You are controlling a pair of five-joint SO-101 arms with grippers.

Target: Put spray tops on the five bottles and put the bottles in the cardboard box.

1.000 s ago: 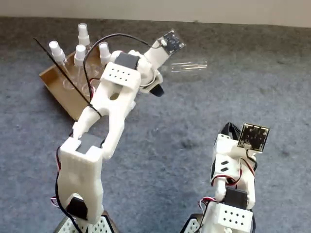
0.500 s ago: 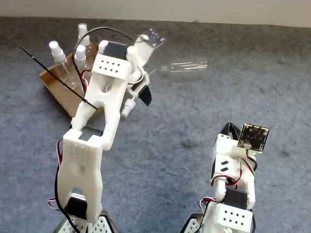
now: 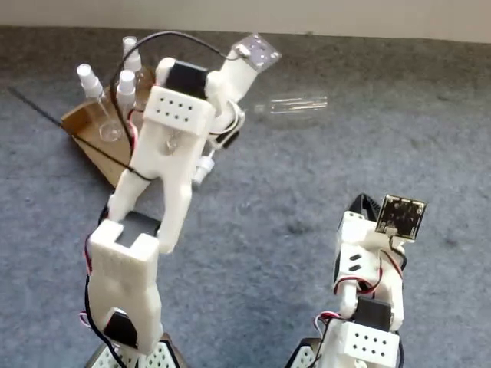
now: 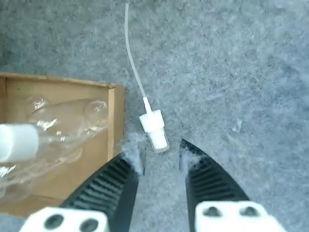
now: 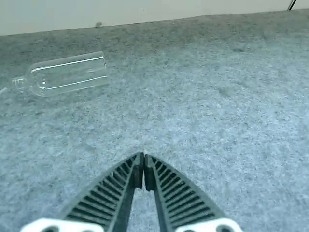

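Your spray top (image 4: 153, 129) lies on the carpet (image 4: 241, 72) just outside the wall of the box (image 4: 112, 121), with its thin tube (image 4: 134, 58) trailing away from the arm. In the high view the spray top (image 3: 203, 170) peeks out from under the left arm, next to the box (image 3: 80, 126). The left gripper (image 4: 159, 150) hangs over it with fingers nearly closed, and the top's head sits just ahead of the gap between the tips; you cannot tell whether they touch it. Inside the box stand capped bottles (image 3: 126, 86), three white tops showing from above. The uncapped bottle (image 3: 295, 105) lies on its side on the carpet, well apart from the box. Your right gripper (image 5: 144, 166) is low over the carpet, fingers pressed together and holding nothing, with that uncapped bottle (image 5: 65, 73) lying farther ahead.
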